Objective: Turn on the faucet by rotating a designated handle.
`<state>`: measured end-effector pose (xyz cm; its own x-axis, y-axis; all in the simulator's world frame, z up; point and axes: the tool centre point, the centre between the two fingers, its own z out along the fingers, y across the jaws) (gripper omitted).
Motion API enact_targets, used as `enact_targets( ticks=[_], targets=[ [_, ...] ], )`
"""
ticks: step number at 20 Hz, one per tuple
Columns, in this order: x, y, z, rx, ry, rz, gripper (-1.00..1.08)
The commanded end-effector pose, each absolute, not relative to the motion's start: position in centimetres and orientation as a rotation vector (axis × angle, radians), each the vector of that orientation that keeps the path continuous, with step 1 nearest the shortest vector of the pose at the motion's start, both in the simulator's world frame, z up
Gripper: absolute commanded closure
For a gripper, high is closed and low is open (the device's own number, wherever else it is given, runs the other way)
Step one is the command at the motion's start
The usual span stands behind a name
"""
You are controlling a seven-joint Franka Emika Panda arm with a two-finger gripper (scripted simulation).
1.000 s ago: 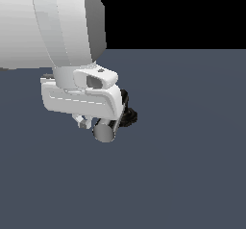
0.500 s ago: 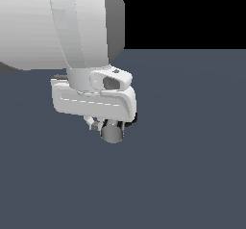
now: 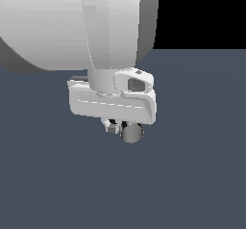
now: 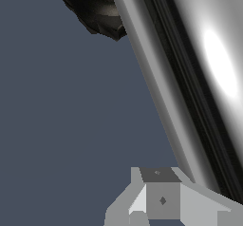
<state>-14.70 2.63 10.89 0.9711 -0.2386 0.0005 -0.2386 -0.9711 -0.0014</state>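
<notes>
The handle [image 3: 132, 133] shows in the exterior view only as a flat round grey end, peeking out just under the white gripper [image 3: 114, 127] body, toward the exterior view's right of its underside. In the wrist view the same chrome bar [image 4: 199, 82] fills the right part of the frame as a long shiny cylinder with a bright highlight, running diagonally, and the ribbed black base of the faucet [image 4: 95, 11] sits at its far end. The rest of the faucet is hidden behind the gripper in the exterior view.

Both grey fingers are visible in the wrist view, lying right against the side of the bar; contact looks likely but the seam is not clear. Their tips are together, so the jaws are closed with nothing between them. In the exterior view a small grey fingertip [image 3: 111, 126] pokes out just beside the round end.

Compared with half a second ago, the arm has swung toward the exterior view's right and the round end of the handle has moved with it. A second ago the black base was visible beside the gripper; now it is covered.

The grey-blue floor [image 3: 202, 175] around the fixture is flat, and its far edge meets black background.
</notes>
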Motion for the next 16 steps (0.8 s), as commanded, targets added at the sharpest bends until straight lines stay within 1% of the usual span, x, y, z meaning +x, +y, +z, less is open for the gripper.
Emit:
enact_targets(
  ticks=[1, 9, 10, 11, 16],
  targets=[
    [-14.9, 0.3, 10.9, -3.113, 0.423, 0.0, 1.08],
    [-15.7, -3.5, 10.9, -3.113, 0.423, 0.0, 1.08],
    [-15.7, -3.5, 10.9, -3.113, 0.423, 0.0, 1.08],
    [-15.5, -2.0, 10.9, -3.117, 0.383, 0.0, 1.08],
    [-14.3, -4.0, 10.9, -3.117, 0.388, 0.0, 1.08]
  ],
)
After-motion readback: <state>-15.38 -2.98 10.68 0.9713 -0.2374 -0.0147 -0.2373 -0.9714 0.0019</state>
